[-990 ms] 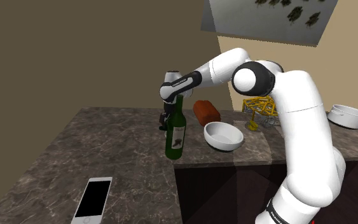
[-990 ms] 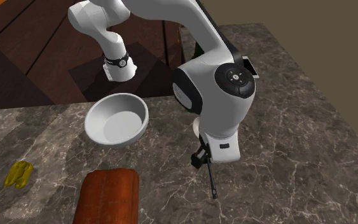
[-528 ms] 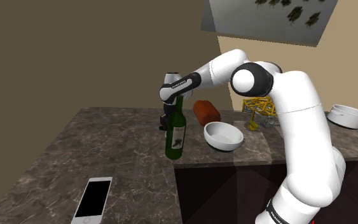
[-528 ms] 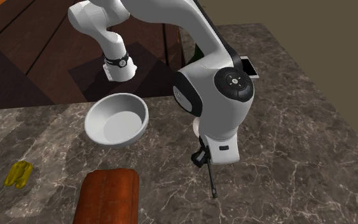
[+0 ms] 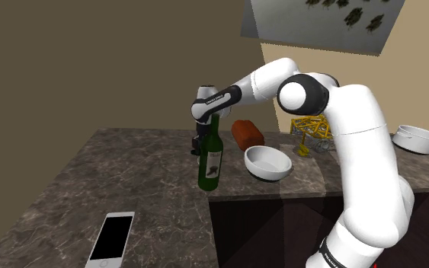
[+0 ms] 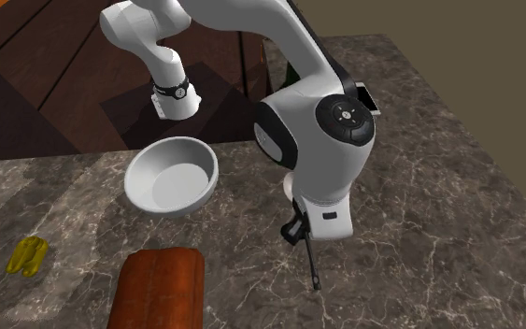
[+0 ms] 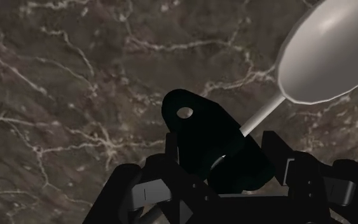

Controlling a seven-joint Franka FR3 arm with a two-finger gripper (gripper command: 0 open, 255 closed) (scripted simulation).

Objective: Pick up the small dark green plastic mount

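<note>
End effector (image 7: 225, 168) status: closed, with both black fingers against the sides of the dark green mount (image 7: 196, 127). The mount sits between the fingertips, just above the dark marbled desk (image 6: 438, 215). It has a small round hole near its upper end, and the thin handle of a separate white spoon lies by it.

Surrounding items:
- White bowl (image 6: 171, 176): near the end effector, toward the second exterior view's left, not touching it.
- Reddish-brown block (image 6: 158, 290): on the desk beside the bowl.
- Green bottle (image 5: 211, 160): upright. In the shoulder view it stands in front of the end effector (image 5: 198, 143) and partly hides it.
- Phone (image 5: 112, 237): flat at the near edge of the desk, well apart from the mount.
- Yellow wire rack (image 5: 312, 128): at the far right, behind the arm.
</note>
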